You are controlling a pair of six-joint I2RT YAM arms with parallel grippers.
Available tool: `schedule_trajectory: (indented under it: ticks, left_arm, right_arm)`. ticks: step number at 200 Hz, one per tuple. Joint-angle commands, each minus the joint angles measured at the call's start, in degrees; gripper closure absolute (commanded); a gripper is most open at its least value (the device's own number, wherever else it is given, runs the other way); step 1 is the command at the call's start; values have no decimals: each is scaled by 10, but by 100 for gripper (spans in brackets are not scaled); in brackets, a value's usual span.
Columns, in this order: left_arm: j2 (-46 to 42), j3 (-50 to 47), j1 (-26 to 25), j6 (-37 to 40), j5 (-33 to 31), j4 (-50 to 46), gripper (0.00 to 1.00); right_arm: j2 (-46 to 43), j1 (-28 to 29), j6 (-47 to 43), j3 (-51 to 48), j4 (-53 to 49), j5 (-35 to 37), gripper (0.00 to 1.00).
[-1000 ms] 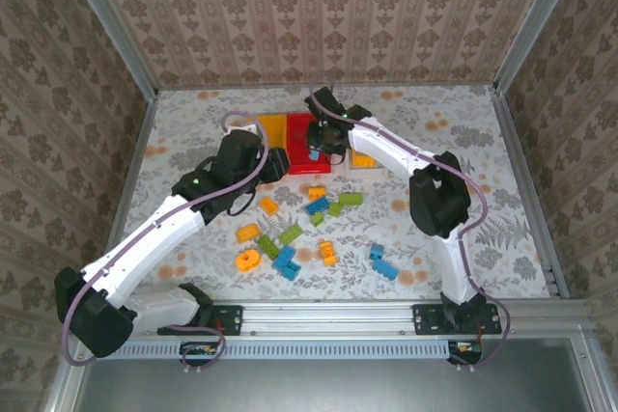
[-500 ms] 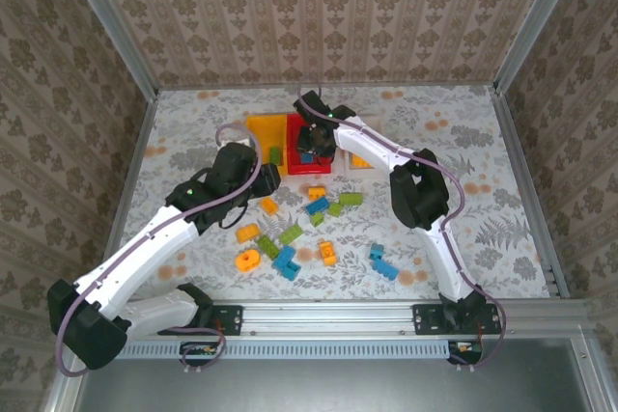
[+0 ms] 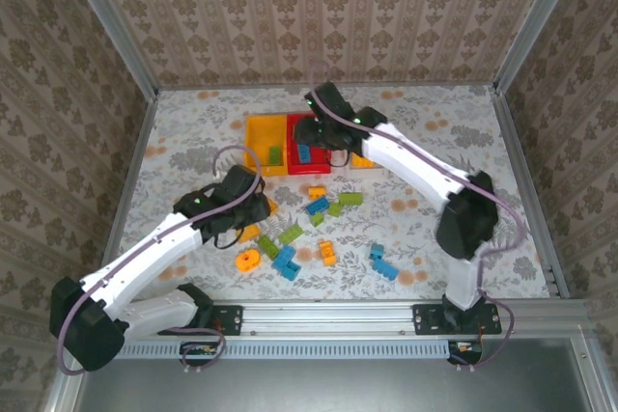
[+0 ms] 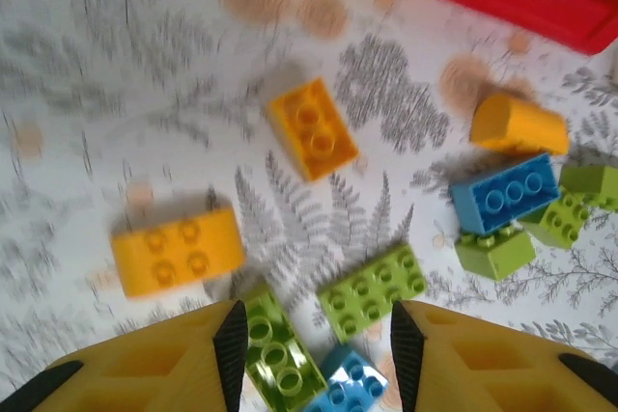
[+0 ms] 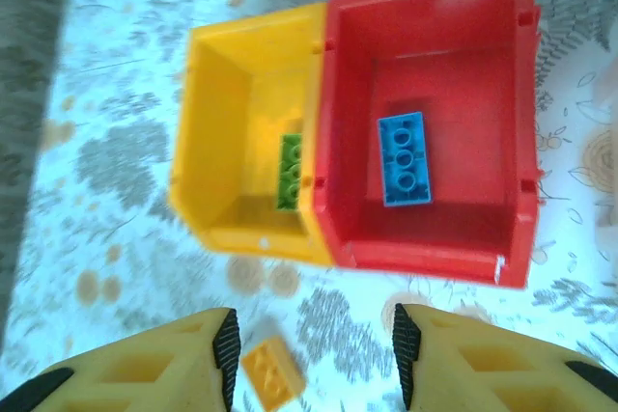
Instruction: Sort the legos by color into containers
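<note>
**Lying flat in the red bin (image 5: 463, 74): one blue brick (image 5: 403, 158)**

Underside up, near the middle of the red floor, touching no wall. Next door in the yellow bin (image 5: 241, 94), close against the shared wall: one lime green brick (image 5: 290, 173), also underside up. Both bins side by side, walls touching, at the far middle of the table (image 3: 193, 132).

Scattered nearer the arm bases, apart from the bins: the loose legos (image 3: 292, 233), with orange, lime green and blue mixed together. Seen close in the left wrist view:
- an orange brick (image 4: 311, 142) lying alone at a slant
- a rounded orange block (image 4: 177, 251) to its lower left
- another orange piece (image 4: 519, 124) just above a long blue brick (image 4: 504, 192)
- small green pieces (image 4: 494, 250) crowding that brick's lower edge

Hovering low over this scatter: the left gripper (image 4: 314, 344), jaws partway apart, nothing between them. Directly beneath, two green bricks (image 4: 372, 291) and the corner of a light blue one (image 4: 348, 383).

Hanging above the near edge of the two bins: the right gripper (image 5: 314, 354), jaws likewise parted and empty. Below, between its fingers (image 5: 145, 373), on the table just short of the yellow bin: a small orange brick (image 5: 270, 375).
</note>
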Motion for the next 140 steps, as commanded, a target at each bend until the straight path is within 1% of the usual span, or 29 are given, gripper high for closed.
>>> schedule_trajectory:
  ticks: [1,16,27,49,56,93,107,140]
  left_arm:
    - [-8,-22,-51,-147,-16,-34,53]
    - [6,-32,-86,-216,-24,-21,52]
    - [21,-36,-105,-265,-27,-14,50]
    - [59,-44,-126,-336,-23,-11,47]
    - [66,-48,-129,-351,-22,-9,45]
    - [73,-83,-135,-401,-10,18,42]
    - [80,-94,-132,-406,-2,45,42]
    - [105,-92,-134,-412,1,60,44]
  right_arm:
    - [-111,26,-79,-139,123,-41,46]
    - [-169,43,-112,-229,165,-88,41]
    - [-194,52,-115,-275,167,-118,41]
    - [-230,71,-102,-338,149,-128,40]
    - [-258,77,-94,-354,145,-125,40]
    - [-320,94,-48,-420,157,-102,39]
    - [-330,96,-38,-434,162,-98,39]
    - [-333,96,-32,-443,158,-91,39]
